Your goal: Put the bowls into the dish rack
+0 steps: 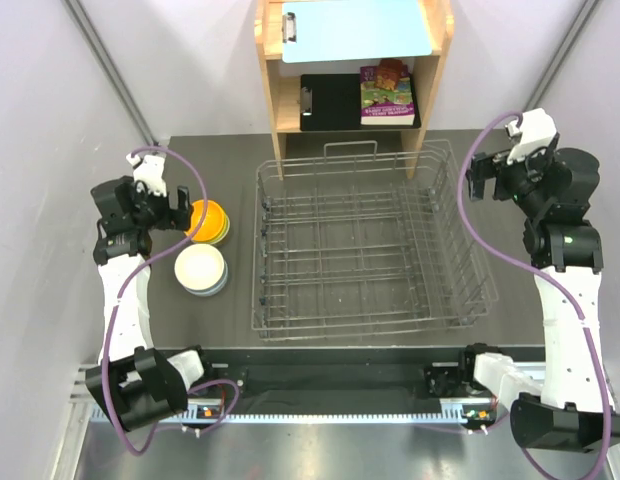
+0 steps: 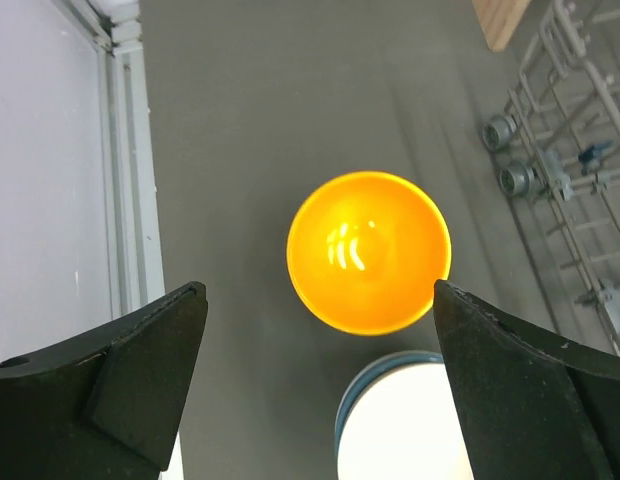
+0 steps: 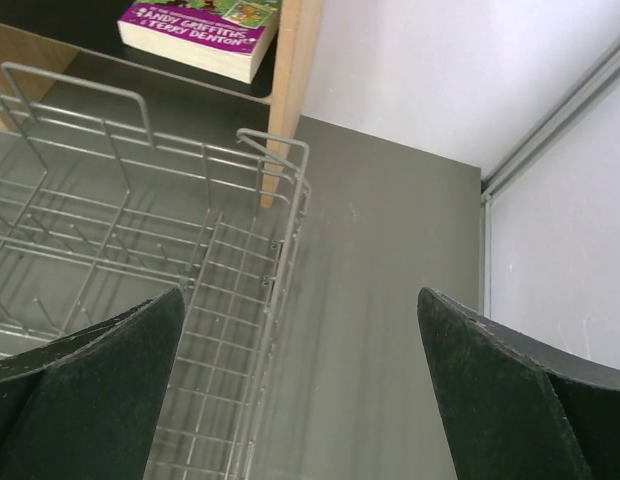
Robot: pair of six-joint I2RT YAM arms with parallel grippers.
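Note:
An orange bowl tops a stack with a lime green rim under it, left of the silver wire dish rack. A white bowl tops a second stack with a blue bowl beneath, nearer the front. The beige bowls are hidden. My left gripper is open and empty, hovering above the orange bowl; the white bowl sits below it in the left wrist view. My right gripper is open and empty, raised beside the rack's right wall. The rack holds nothing.
A wooden shelf unit stands behind the rack with a blue clipboard, a black clipboard and a purple book. The table's left edge meets a white wall; a wall also lies right of the rack.

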